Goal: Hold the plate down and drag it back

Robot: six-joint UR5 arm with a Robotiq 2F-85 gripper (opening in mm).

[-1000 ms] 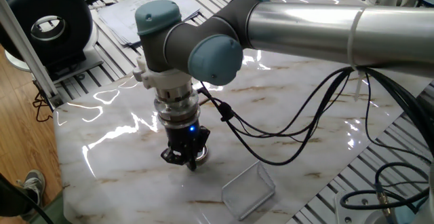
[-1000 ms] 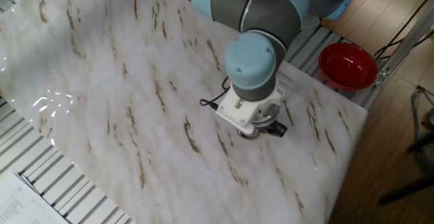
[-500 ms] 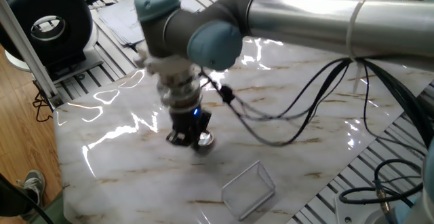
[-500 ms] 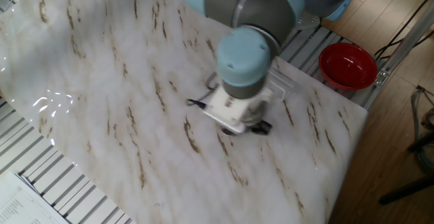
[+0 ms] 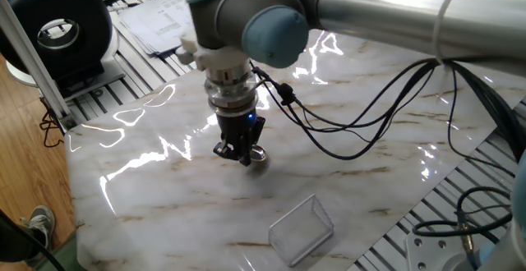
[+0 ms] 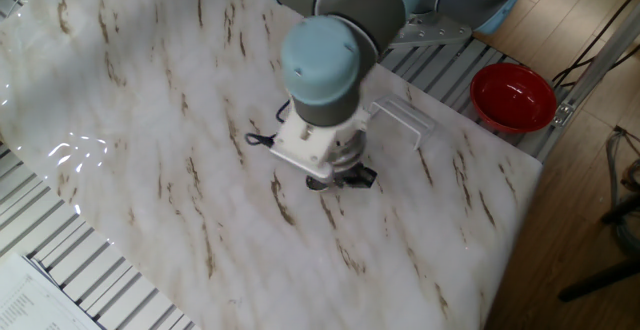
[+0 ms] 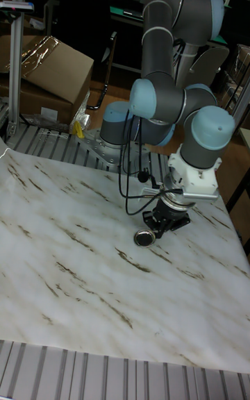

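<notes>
Tall fixed view: plate (image 7: 145, 237) is held tilted at the claw (image 7: 158, 228) tips, touching; claw spread unclear

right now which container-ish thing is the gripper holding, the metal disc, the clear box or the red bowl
The small silvery plate, in the gripper's fingers. The clear plastic box lies apart on the marble, and the red bowl sits off the table edge.

The marble-patterned table (image 5: 148, 197) carries a clear plastic box; the small metal plate (image 7: 144, 237) is held above the table.
</notes>
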